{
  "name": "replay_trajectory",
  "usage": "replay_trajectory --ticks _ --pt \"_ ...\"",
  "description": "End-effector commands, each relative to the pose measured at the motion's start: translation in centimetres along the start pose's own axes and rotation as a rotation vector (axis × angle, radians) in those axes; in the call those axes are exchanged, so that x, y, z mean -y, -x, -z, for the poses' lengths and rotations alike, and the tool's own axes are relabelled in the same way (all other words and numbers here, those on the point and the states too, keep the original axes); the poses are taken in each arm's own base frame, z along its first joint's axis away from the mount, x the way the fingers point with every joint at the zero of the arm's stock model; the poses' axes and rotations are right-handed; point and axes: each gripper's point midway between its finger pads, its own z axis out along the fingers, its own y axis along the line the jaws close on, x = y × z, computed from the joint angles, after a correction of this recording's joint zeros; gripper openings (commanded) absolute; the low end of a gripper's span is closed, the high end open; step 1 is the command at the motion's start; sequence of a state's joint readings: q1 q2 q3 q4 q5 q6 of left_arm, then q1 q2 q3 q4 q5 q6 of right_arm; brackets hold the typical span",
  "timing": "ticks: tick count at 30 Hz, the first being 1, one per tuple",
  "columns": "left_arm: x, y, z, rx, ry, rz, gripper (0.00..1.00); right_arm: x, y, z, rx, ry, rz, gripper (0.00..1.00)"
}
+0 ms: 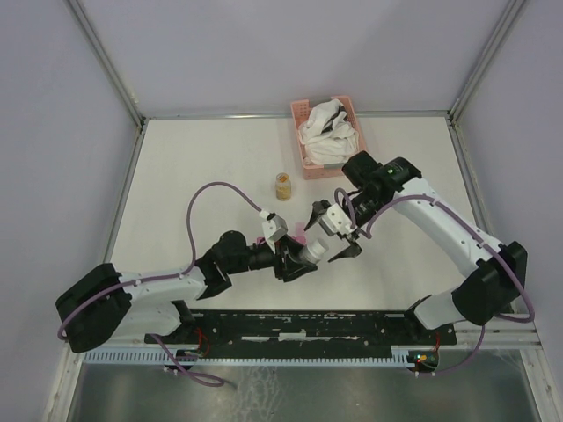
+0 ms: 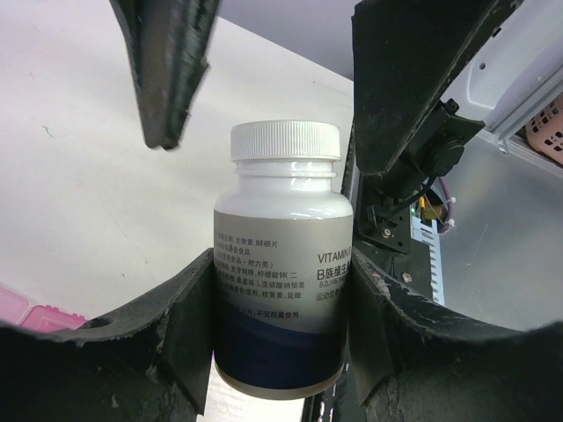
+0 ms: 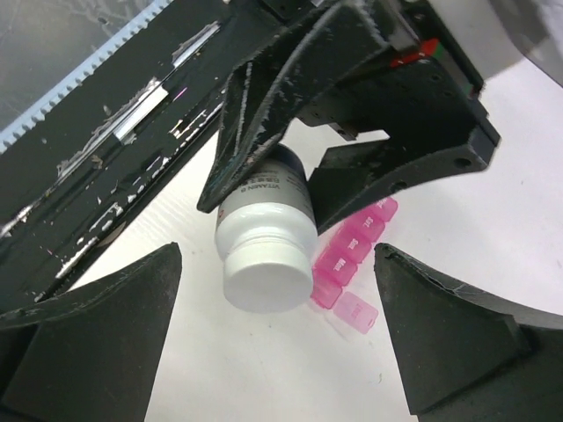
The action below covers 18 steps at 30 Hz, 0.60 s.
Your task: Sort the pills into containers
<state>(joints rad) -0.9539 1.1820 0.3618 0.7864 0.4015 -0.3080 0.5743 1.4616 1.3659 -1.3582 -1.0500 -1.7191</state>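
Bottle (image 3: 264, 255) sits clamped in the left gripper (image 1: 295, 259), cap turned toward the right gripper (image 1: 343, 248), whose jaws stand apart (probably to unscrew it). The pill-box strip (image 3: 352, 251) lies on the bench (image 1: 193, 158) just beside the bottle, ready for filling.

I see the white-capped plastic vitamin bottle (image 1: 310, 252) from far overhead, and close up through both wrist cameras, from opposite sides.
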Motion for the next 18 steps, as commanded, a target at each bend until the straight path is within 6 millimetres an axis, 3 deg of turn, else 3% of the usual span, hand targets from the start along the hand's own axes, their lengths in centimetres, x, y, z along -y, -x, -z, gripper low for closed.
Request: replay_trajectory --ticks 1,3,6,12,18 --pt "0.4 2.6 0.2 0.082 -0.003 -0.023 0.03 2.3 2.7 2.1 -0.025 -0.127 -0.128 0.99" --pt "0.2 2.8 0.3 0.089 0.015 -0.036 0.03 3.3 3.1 3.2 -0.065 -0.206 -0.24 1.0" --pt "-0.6 3.3 0.6 0.117 0.072 -0.078 0.03 6.6 2.3 5.9 -0.138 -0.48 -0.566 1.0" --pt "-4.0 5.0 1.3 0.182 0.284 -0.214 0.03 5.0 4.5 5.1 -0.011 -0.346 -0.945 0.98" --pt "-5.4 6.0 1.8 0.216 0.372 -0.395 0.03 7.1 2.5 5.6 0.108 -0.508 -1.187 0.98"
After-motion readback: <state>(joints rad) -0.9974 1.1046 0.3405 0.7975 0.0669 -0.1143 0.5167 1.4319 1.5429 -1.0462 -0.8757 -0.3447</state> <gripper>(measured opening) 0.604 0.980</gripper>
